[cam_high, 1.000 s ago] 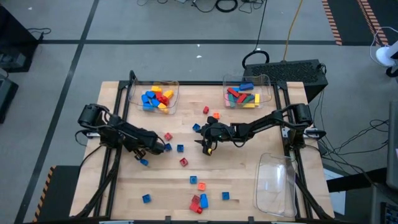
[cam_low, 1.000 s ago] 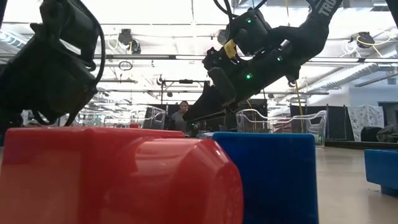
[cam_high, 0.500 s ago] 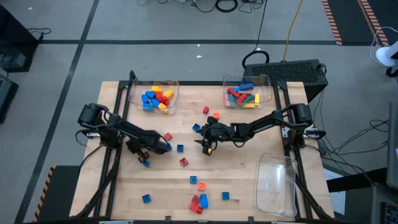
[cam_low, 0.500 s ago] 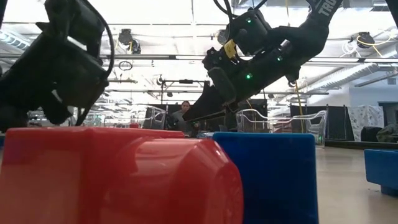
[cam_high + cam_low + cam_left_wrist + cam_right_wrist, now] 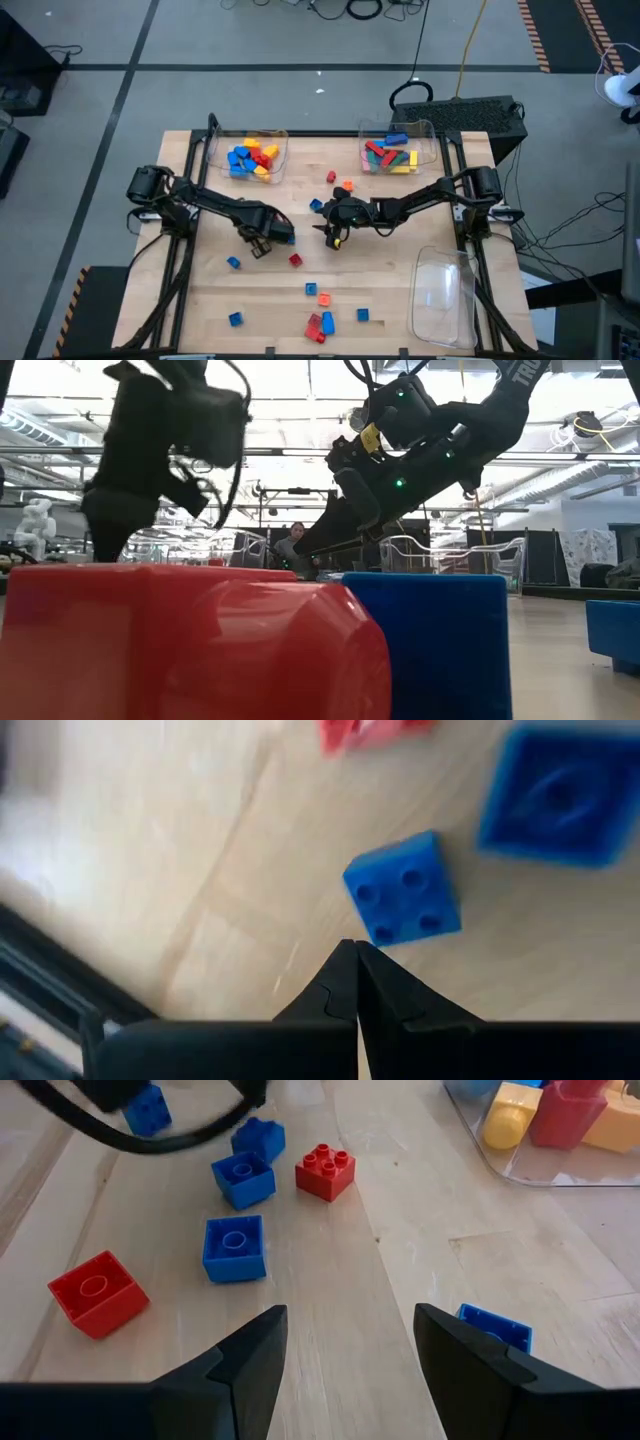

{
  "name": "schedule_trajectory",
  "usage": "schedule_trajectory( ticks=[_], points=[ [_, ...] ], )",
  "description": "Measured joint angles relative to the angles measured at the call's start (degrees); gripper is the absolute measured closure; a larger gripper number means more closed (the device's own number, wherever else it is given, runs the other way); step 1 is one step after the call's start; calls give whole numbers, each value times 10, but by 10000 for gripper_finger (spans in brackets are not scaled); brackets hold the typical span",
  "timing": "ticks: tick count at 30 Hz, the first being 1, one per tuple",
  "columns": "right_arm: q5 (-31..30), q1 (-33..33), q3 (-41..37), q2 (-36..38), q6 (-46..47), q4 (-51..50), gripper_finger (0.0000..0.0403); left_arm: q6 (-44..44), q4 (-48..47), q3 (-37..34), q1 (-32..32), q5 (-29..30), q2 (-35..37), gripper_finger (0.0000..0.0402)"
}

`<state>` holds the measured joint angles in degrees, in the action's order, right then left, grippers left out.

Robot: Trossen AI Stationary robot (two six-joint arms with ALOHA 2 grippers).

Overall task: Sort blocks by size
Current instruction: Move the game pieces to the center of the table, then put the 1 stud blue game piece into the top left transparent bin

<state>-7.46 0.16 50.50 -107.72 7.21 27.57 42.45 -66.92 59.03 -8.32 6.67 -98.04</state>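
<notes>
Loose blocks lie scattered on the wooden table [image 5: 200, 300]. My left gripper [image 5: 276, 236] is shut and empty, low over the table's middle. A blue four-stud block [image 5: 403, 900] lies flat just beyond its fingertips, with a second blue block [image 5: 570, 795] and a red one [image 5: 375, 730] farther on. My right gripper [image 5: 330, 236] is open and empty a little to its right. In the right wrist view [image 5: 350, 1335] a red block [image 5: 97, 1290] and blue blocks [image 5: 235, 1245] lie ahead of it. A blue block [image 5: 495, 1325] lies beside one finger.
Two clear trays at the far edge hold sorted blocks, the left tray [image 5: 252, 155] and the right tray [image 5: 398, 148]. An empty clear tray [image 5: 447, 295] lies at the near right. More blocks [image 5: 322, 322] lie near the front edge; a red and a blue one [image 5: 430, 640] fill the low view.
My left gripper has moved toward the table's right edge, from the left part of the table to the middle, closer to my right gripper.
</notes>
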Motion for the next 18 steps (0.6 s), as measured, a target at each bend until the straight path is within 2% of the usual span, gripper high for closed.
schedule_trajectory(
  ticks=[4,8,10,13,18],
  points=[
    [-11,0,0,0,-12,3,195,2,-1,39,-13,39,16,400],
    [-100,-6,0,4,-28,6,195,27,9,48,-37,110,64,400],
    [-117,-16,10,5,-26,-21,195,48,36,36,-50,157,100,400],
    [-110,-38,55,5,1,-142,195,36,118,2,-67,216,155,400],
    [-76,-78,155,5,-54,-380,192,-62,295,-73,-72,224,215,400]
  ],
)
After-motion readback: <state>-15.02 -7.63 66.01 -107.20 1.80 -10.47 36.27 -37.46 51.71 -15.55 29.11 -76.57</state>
